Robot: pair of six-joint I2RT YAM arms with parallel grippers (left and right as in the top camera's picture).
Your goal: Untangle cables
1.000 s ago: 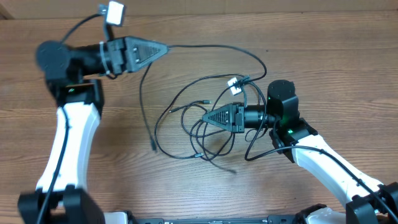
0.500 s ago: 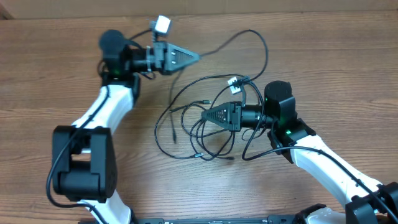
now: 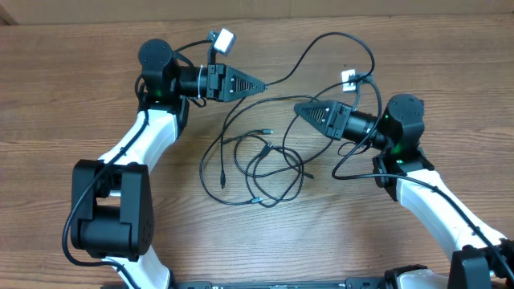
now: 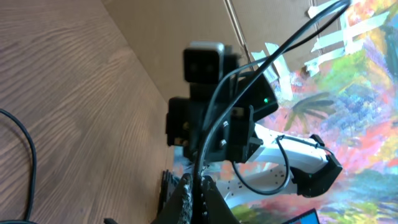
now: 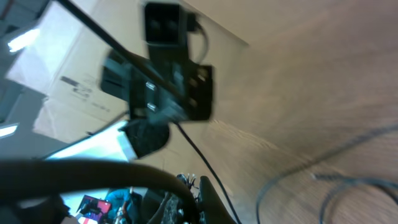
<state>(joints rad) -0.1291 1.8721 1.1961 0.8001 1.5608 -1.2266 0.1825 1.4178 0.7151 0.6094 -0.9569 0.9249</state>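
Several thin black cables point(image 3: 257, 172) lie in tangled loops on the middle of the wooden table. One strand arcs over the back point(image 3: 321, 38) between the two arms. My left gripper point(image 3: 261, 83) points right, behind the tangle, and is shut on a cable point(image 4: 273, 50) that runs from its fingers point(image 4: 186, 196) toward the right arm. My right gripper point(image 3: 298, 107) points left and faces it a short way off. In the right wrist view a blurred black cable point(image 5: 93, 171) passes into the shut right gripper point(image 5: 196, 202). More loops point(image 5: 348, 180) lie on the table.
The wooden table point(image 3: 96, 120) extends to both sides of the tangle. A cardboard wall point(image 4: 186, 25) stands along the back edge. Each arm's own thicker black cable point(image 3: 349, 156) loops beside its wrist. The left arm's base point(image 3: 183, 285) sits at the front left.
The left arm swung in from the far left to the back middle with its cable. The right gripper rose out of the tangle, up and to the right, and drew a strand along.
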